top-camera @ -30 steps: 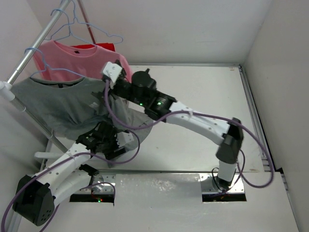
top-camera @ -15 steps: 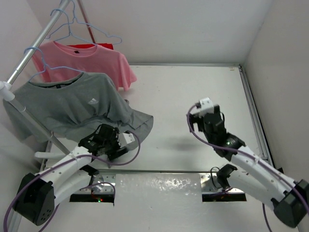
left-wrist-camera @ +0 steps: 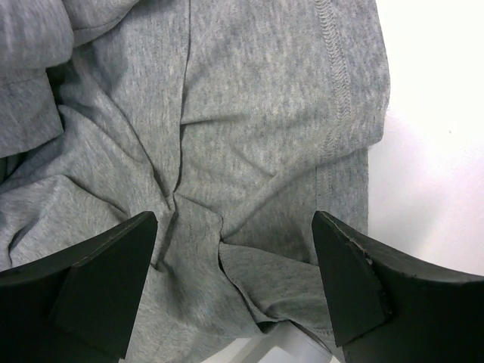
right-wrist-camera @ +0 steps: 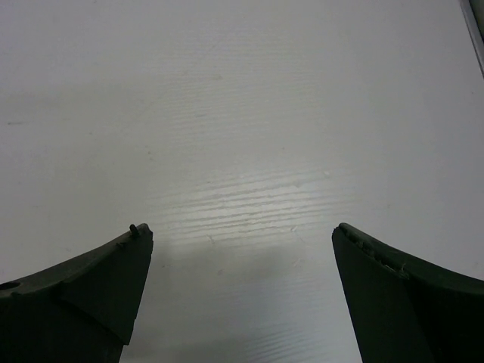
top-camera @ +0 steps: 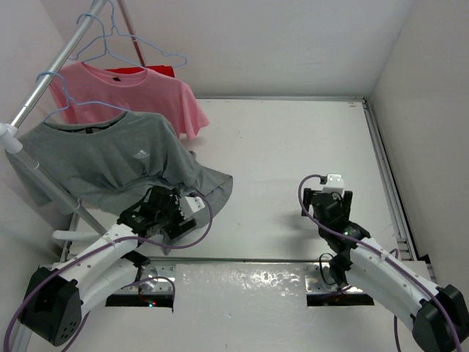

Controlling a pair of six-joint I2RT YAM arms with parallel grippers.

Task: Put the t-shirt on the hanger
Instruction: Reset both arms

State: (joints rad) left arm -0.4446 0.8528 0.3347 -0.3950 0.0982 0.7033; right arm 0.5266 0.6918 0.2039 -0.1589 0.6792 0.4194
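The grey t-shirt (top-camera: pixel 110 158) hangs on a pale-blue wire hanger (top-camera: pixel 60 100) hooked over the rail at the left. Its lower hem drapes down onto the table. My left gripper (top-camera: pixel 167 207) is open just over that crumpled hem. In the left wrist view the grey fabric (left-wrist-camera: pixel 249 136) fills the space between the open fingers of the left gripper (left-wrist-camera: pixel 234 261), which hold nothing. My right gripper (top-camera: pixel 324 199) is open and empty above the bare white table at the right, far from the shirt. In the right wrist view the right gripper (right-wrist-camera: pixel 238 261) has only table between its fingers.
A pink t-shirt (top-camera: pixel 128 88) hangs on the metal rail (top-camera: pixel 44 77) behind the grey one. An empty pale-blue hanger (top-camera: pixel 121 44) hangs further up the rail. A red object (top-camera: pixel 160 71) shows behind the pink shirt. A raised table edge (top-camera: pixel 385 169) runs along the right.
My right arm has pulled away from the grey shirt's shoulder and drawn back to the right side of the table. The shirt now hangs free. My left gripper has barely moved.
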